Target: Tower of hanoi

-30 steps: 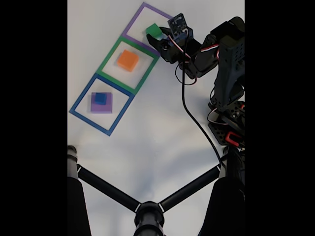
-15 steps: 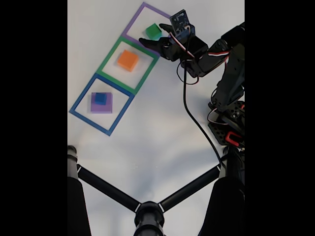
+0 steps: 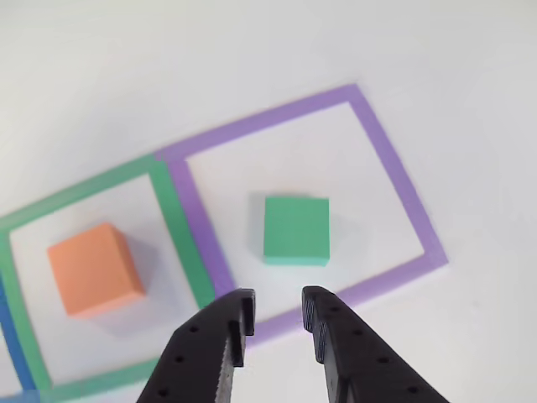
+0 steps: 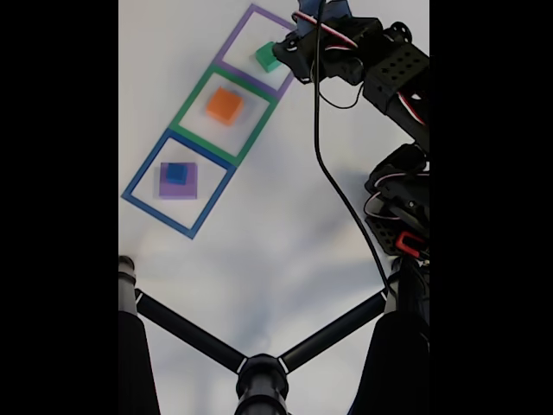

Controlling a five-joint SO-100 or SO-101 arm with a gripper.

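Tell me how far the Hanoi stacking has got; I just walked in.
Done: green block lies alone in the purple outline, orange block alone in the green outline, blue block atop the purple block. In hand: nothing; the gripper is open. Left: restacking everything.

Lab-like bench, white tabletop (image 4: 276,242), taped squares (image 4: 226,105)

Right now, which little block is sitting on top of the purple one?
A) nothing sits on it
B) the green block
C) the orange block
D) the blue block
D: in the fixed view the small blue block rests on the purple block inside the blue tape square, while the orange block and the green block each lie alone in their own squares.
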